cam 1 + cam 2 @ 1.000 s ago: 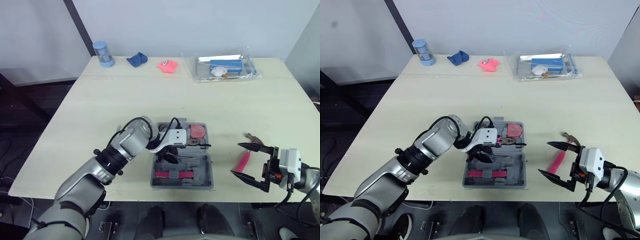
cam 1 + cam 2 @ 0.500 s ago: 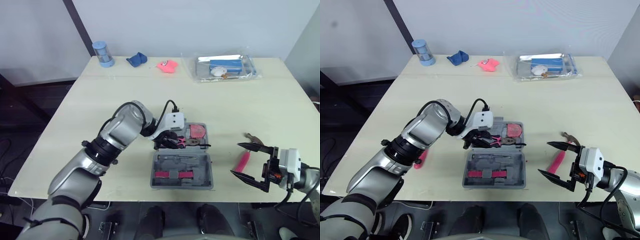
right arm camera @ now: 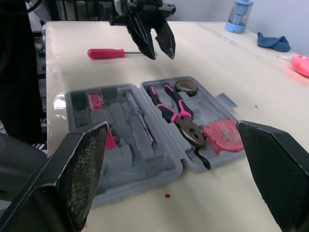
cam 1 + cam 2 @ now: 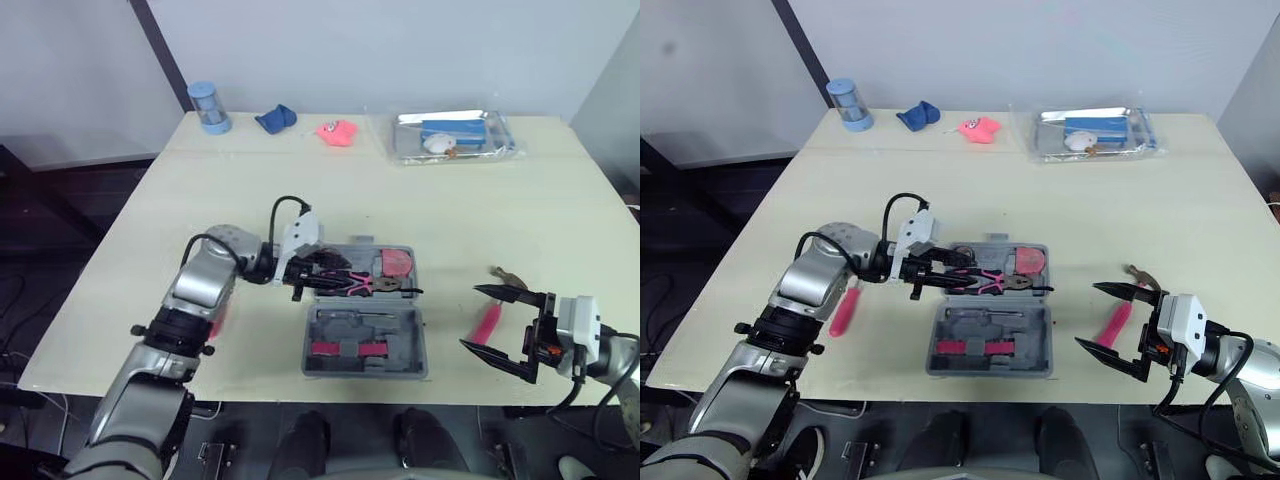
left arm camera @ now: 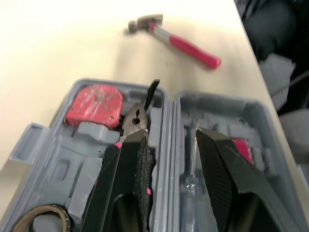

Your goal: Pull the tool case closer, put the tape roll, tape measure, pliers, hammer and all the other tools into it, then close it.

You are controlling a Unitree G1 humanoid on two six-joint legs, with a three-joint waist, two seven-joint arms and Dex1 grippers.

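From the head, the tool case [image 4: 365, 325] is lying open near the middle of the desk's [image 4: 450, 210] front edge. The left gripper [image 4: 318, 280] is hovering over the case's far half, fingers parted and holding nothing. It is well above the pliers [image 4: 358, 287], which are sitting in that half beside the red tape measure [image 4: 397, 263]. A red screwdriver [image 4: 843, 310] is lying on the desk toward the left edge, well apart from the case. The hammer [image 4: 489, 320] is lying near the front-right corner. The right gripper [image 4: 472, 318] is hanging by it with fingers spread wide, and it is not touching the hammer.

In the left wrist view, one finger is covering the pliers' handles. A tape roll [image 5: 38, 212] is sitting in the same half, and a clear-handled screwdriver [image 5: 190, 179] is resting in the other half.

In the right wrist view, the open right gripper is facing the case, with the pliers, tape roll and tape measure all lying inside.
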